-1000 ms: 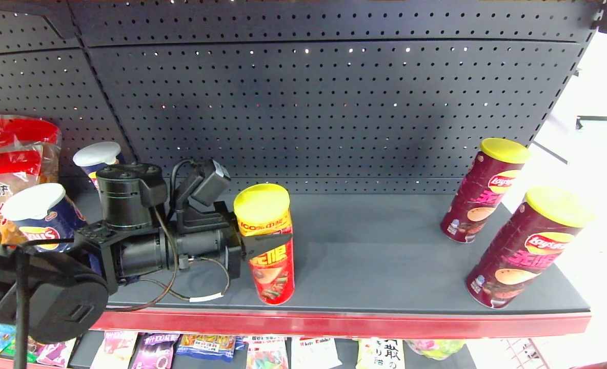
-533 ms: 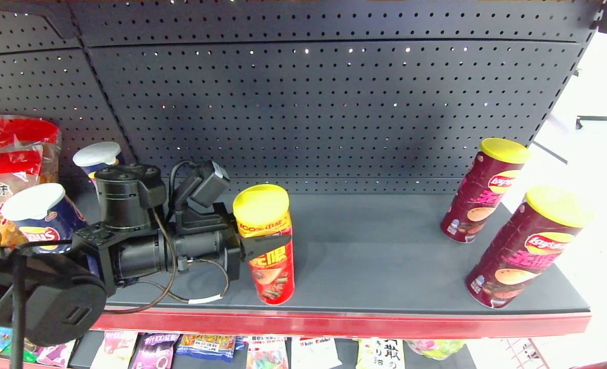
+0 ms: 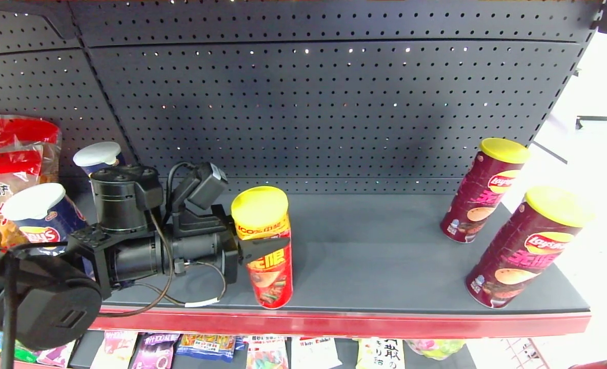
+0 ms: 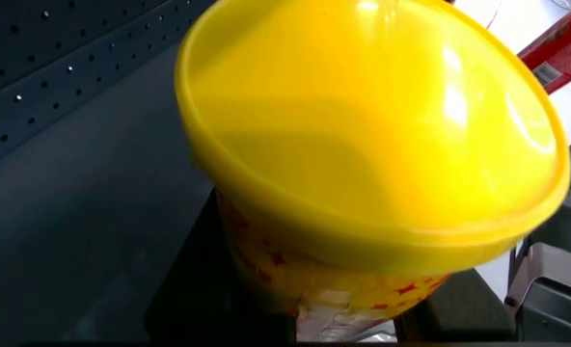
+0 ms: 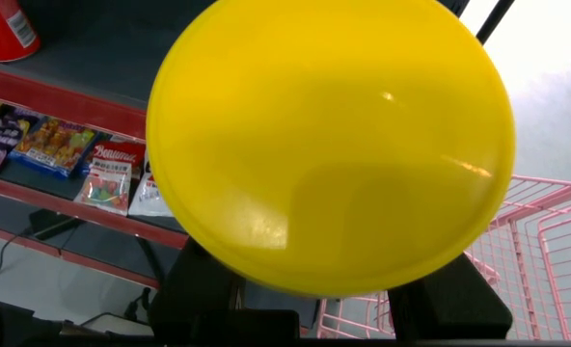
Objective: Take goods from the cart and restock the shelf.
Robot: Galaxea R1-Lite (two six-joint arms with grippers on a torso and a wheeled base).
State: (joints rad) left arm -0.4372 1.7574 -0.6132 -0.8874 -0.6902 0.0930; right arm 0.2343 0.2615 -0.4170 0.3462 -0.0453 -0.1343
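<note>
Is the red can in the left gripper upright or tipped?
Upright: red can, yellow lid up, base down at the shelf; left gripper holds its middle.

A: Red can, bright yellow lid, yellow band with red print just under it. Black left gripper.
B: Right of that can, two maroon cans, yellow lids too.
A: Left of it, blue cans, white lids.
B: Shelf beneath it is dark grey with a red front edge. Behind it, grey pegboard dotted with holes.
A: Second can, plain yellow lid. Pink wire cart.

Grey shelf bears two upright maroon cans.
</note>
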